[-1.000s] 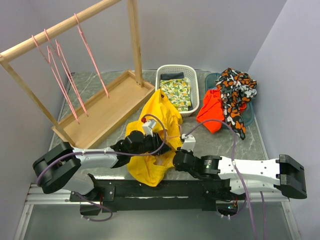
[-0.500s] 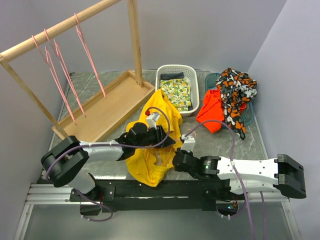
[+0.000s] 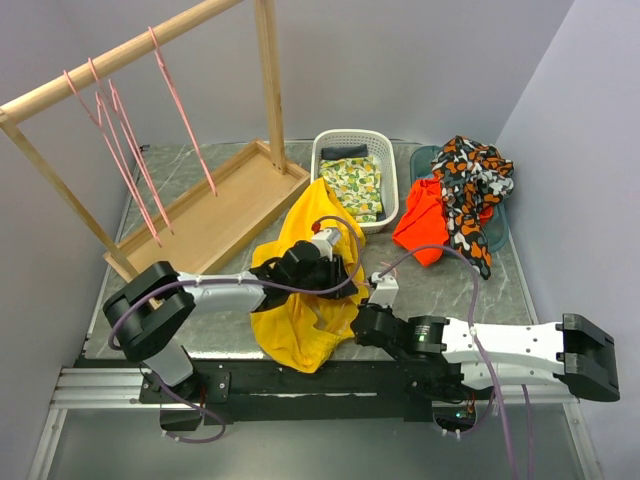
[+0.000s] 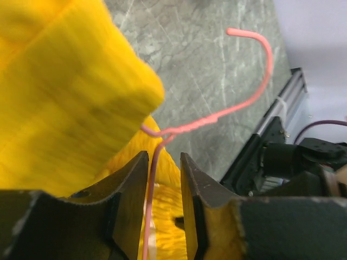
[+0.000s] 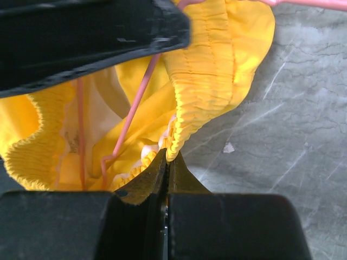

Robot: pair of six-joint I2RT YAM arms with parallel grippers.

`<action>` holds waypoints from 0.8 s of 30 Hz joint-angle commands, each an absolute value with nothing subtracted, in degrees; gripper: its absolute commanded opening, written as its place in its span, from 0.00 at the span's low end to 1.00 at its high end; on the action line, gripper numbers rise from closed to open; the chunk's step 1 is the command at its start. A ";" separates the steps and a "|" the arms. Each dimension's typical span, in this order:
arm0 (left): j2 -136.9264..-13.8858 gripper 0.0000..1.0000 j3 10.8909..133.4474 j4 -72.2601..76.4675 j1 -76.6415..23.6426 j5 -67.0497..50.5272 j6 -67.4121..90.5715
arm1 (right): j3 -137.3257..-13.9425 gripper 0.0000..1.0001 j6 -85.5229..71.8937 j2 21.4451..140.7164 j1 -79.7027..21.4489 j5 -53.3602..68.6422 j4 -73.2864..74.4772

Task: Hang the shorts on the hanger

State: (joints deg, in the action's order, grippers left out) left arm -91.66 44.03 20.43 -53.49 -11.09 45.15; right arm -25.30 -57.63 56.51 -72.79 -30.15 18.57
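R gripper [image 5: 167, 158] pinching shorts [image 5: 217, 65]; L gripper [image 4: 164, 162] loose round hanger [image 4: 246, 103].
Near centre, R gripper is clamped tight on the elastic waistband, shorts heaped on table [image 4: 206, 65] betw. the arms. Just behind, L gripper jaws are narrowly apart w/ hanger wire running betw. them, hook out past the fabric. Far: basket [image 3: 330, 142] mid, orange cloth [image 3: 420, 228] right, rack [image 3: 130, 50] left.

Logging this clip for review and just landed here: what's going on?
Both arms are at the yellow shorts on the table. The right claw is shut on the elastic waistband. The left claw straddles a pink wire hanger just below its hook, jaws apart, and the wire runs down into the waist opening. The shorts are not hung yet.
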 commanded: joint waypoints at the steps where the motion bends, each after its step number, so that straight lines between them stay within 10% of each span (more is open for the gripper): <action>1: -93.60 0.37 48.60 17.23 -54.84 -7.21 42.45 | -25.31 0.00 -58.62 54.32 -72.51 -31.46 16.43; 9: -97.29 0.33 53.17 13.80 -56.51 -4.04 40.96 | -23.29 0.00 -58.97 51.68 -72.51 -31.38 14.94; 13: -97.47 0.01 54.58 13.45 -56.86 -5.18 41.04 | -23.64 0.00 -59.41 51.42 -72.33 -31.64 15.64; 24: -81.22 0.01 55.81 9.32 -56.43 -9.23 45.17 | -26.01 0.00 -58.98 40.09 -72.42 -35.41 20.30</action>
